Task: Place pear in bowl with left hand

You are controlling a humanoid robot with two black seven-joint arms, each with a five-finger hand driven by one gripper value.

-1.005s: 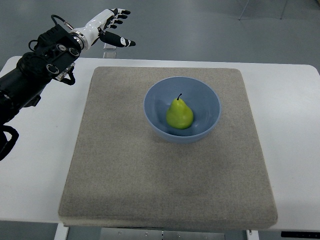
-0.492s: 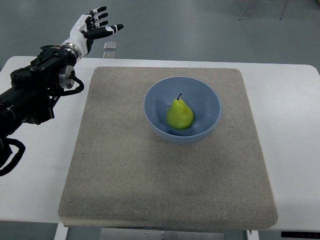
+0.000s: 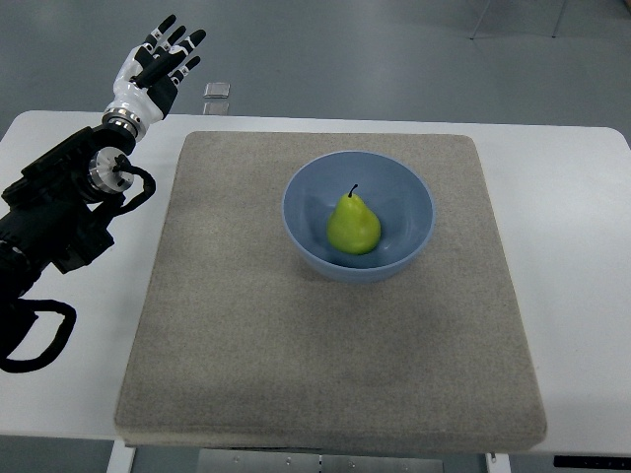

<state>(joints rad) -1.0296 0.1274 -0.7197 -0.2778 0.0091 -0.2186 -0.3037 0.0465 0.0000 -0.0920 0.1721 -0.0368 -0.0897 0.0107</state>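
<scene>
Pulled left hand (image 3: pixel 150 67) back w/ fingers (image 3: pixel 166 34) spread wide, empty, past table (image 3: pixel 572 207) corner. Left pear (image 3: pixel 354 224) upright in bowl (image 3: pixel 306 187) on mat (image 3: pixel 246 325). Placement prob. done; next: retract arm to rest.

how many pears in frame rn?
1. The pear sits inside the blue bowl on the grey mat. No others visible; the bowl's interior is in full view.
</scene>
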